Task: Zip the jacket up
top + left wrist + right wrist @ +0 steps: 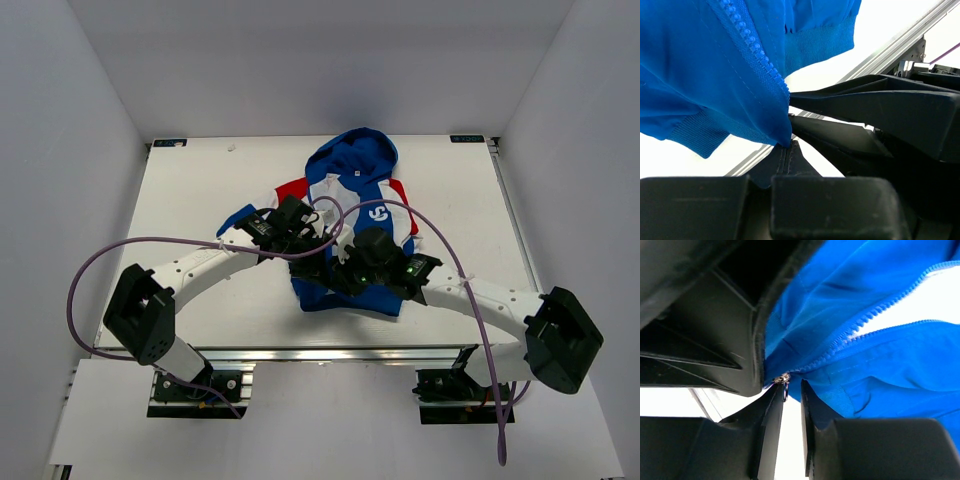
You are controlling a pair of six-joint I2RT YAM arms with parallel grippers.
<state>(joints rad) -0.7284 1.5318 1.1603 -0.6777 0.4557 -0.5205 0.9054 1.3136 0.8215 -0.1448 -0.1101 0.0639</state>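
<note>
Blue jacket (352, 195) lies mid-table (200, 200), hem at near edge. L gripper (785, 150) clamped on hem by zip base. R gripper (786, 397) nearly shut round pull (785, 382); grip unclear. Risk: pull slips out, or slack fabric bunches & jams the teeth.

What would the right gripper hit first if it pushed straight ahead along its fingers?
The zipper slider, which sits right at the fingertips of the right gripper, at the bottom of the jacket. Depth is hard to judge, but nothing looks closer.
</note>
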